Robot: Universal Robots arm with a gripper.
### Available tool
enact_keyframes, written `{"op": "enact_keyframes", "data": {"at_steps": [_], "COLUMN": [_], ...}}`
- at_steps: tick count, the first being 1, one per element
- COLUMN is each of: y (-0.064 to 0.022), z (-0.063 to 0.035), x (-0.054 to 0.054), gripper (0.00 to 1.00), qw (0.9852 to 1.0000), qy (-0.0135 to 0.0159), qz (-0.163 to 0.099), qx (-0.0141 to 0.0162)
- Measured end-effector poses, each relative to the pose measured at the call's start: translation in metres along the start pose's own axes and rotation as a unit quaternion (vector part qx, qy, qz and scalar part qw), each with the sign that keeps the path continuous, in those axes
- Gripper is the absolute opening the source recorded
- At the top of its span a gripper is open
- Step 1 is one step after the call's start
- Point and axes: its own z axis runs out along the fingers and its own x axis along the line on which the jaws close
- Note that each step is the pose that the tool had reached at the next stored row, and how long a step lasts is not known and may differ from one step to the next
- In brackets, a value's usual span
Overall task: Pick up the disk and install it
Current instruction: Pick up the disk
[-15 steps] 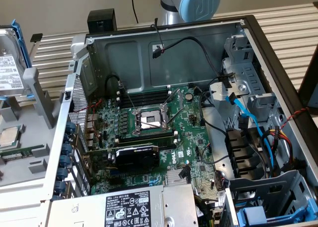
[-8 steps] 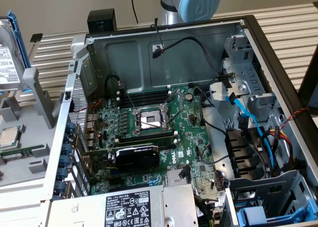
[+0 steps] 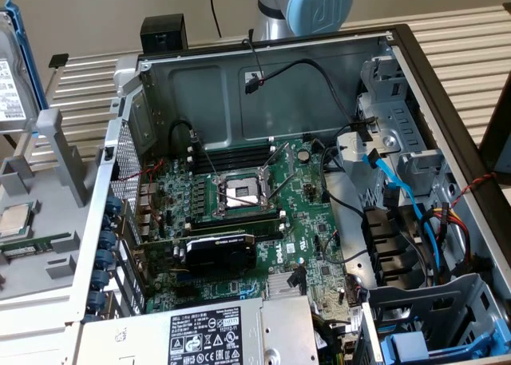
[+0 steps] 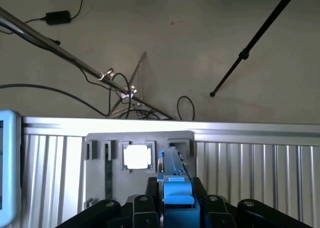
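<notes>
The disk point(image 3: 11, 77) is a silver drive with a white label in a blue carrier frame, standing on edge at the exterior view's far left, above the grey parts tray point(image 3: 48, 293). In the wrist view I see the disk point(image 4: 175, 180) edge-on as a narrow blue strip. My gripper point(image 4: 177, 210) is shut on it, with a black finger point(image 4: 142, 208) on one side and a second on the other. The open computer case point(image 3: 415, 77) lies at the exterior view's right of the disk.
A small square CPU chip point(image 3: 16, 219) point(image 4: 136, 156) lies in the grey tray point(image 4: 100, 143), near a grey upright post point(image 3: 60, 149). Another blue-carrier drive point(image 3: 423, 345) sits in the case's lower right bay. The arm's blue-capped joint point(image 3: 315, 1) stands behind the case. Cables and stands cross the floor point(image 4: 165, 48).
</notes>
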Motion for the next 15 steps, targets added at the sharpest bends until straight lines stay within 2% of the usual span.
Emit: {"op": "enact_keyframes", "data": {"at_steps": [4, 11, 15], "y": [0.0012, 0.0025, 0.0023], "z": [-0.0119, -0.0334, -0.0427], "x": [0.000, -0.001, -0.001], "gripper": [0.37, 0.37, 0.37], "qw": [1.0000, 0.9999, 0.9999], "qy": [0.0005, 0.0005, 0.0006], "qz": [0.000, 0.001, 0.002], "qx": [0.0028, 0.0107, 0.0140]}}
